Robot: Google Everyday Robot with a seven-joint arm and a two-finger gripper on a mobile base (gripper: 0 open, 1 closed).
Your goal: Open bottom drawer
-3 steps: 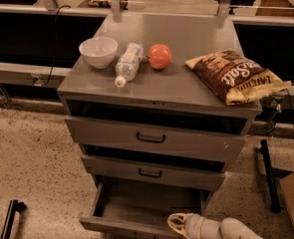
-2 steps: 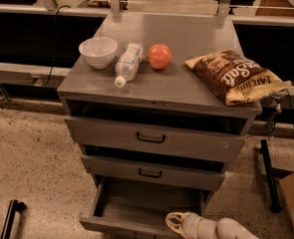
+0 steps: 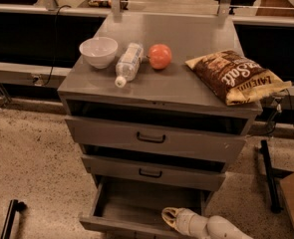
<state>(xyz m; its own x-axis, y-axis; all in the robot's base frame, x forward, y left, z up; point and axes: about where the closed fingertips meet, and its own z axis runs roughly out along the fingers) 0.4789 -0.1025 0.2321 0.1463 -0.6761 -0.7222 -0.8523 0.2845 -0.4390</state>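
Observation:
The grey metal cabinet (image 3: 159,91) has three drawers. The bottom drawer (image 3: 136,205) stands pulled out towards me, its grey tray showing empty; its front edge runs along the lower frame edge and its handle is out of view. The middle drawer (image 3: 151,172) and the top drawer (image 3: 151,138) sit pushed in, each with a black loop handle. My gripper (image 3: 167,215), a pale tip on a white arm entering from the lower right, sits at the front right part of the open bottom drawer.
On the cabinet top lie a white bowl (image 3: 98,51), a plastic bottle (image 3: 127,62) on its side, a red-orange fruit (image 3: 160,56) and a brown chip bag (image 3: 236,76). Speckled floor spreads to the left. A black stand leg (image 3: 268,176) is at the right.
The gripper has shifted slightly left along the bottom drawer's front. The drawer stays pulled out.

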